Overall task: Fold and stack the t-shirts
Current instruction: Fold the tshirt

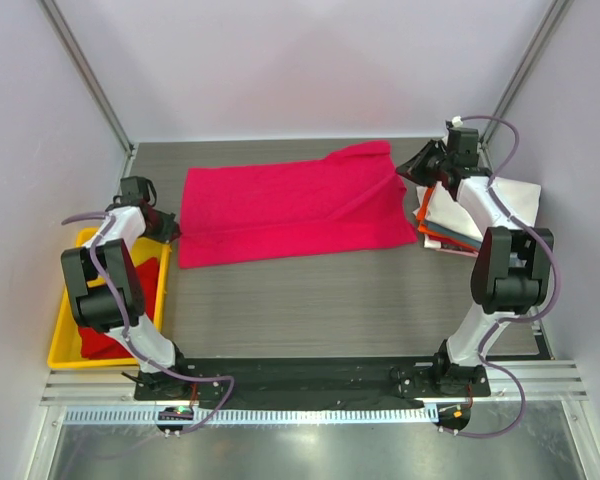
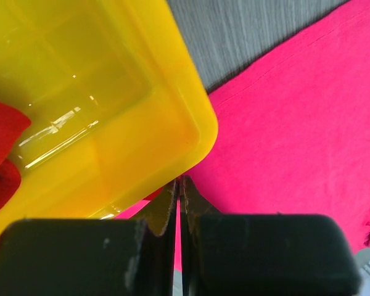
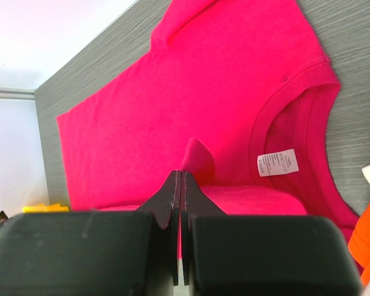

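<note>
A magenta-pink t-shirt lies spread flat across the middle of the table, collar to the right. My left gripper is at its left edge, beside the yellow tray; in the left wrist view its jaws are shut with pink cloth between them. My right gripper is at the shirt's right edge by the collar; in the right wrist view it is shut on a raised pinch of the pink cloth. A darker red shirt lies in the tray. Folded white and orange shirts are stacked at the right.
The yellow plastic tray stands at the left table edge, its corner right against my left fingertips. The shirt's white neck label faces up. The right arm reaches over the stack. White walls close in the back and sides.
</note>
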`<state>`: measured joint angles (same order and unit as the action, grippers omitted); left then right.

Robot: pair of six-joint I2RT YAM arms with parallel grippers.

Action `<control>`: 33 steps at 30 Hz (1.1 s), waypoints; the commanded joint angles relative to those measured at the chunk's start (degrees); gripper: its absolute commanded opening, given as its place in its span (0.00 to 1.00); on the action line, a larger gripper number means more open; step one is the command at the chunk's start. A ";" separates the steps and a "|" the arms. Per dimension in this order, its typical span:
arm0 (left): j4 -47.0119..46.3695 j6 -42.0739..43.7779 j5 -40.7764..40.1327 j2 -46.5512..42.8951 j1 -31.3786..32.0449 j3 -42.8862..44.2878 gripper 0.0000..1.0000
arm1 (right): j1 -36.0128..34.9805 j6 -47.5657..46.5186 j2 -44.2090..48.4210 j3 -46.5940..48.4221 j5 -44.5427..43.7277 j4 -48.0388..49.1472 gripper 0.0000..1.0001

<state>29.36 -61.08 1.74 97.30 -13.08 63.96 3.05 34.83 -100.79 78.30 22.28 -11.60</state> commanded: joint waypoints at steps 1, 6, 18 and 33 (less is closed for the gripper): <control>-1.86 -0.71 -0.33 0.87 -0.01 3.09 0.00 | -0.32 0.42 -0.72 3.44 0.48 2.89 0.01; -2.38 -0.18 0.80 2.45 -0.01 4.06 0.05 | -0.32 0.85 -2.21 3.61 0.13 3.16 0.25; 1.74 5.18 1.87 -6.40 1.56 6.62 0.61 | -2.52 2.34 11.83 -9.11 -6.54 6.92 0.61; -3.16 -6.85 -3.12 -36.29 10.88 -22.01 0.55 | -12.53 17.10 36.54 -43.48 -34.64 17.90 0.49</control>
<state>29.34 -62.85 2.11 64.60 -3.57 46.96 -7.46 46.39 -67.00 39.24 -0.80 0.36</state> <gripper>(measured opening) 0.556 0.493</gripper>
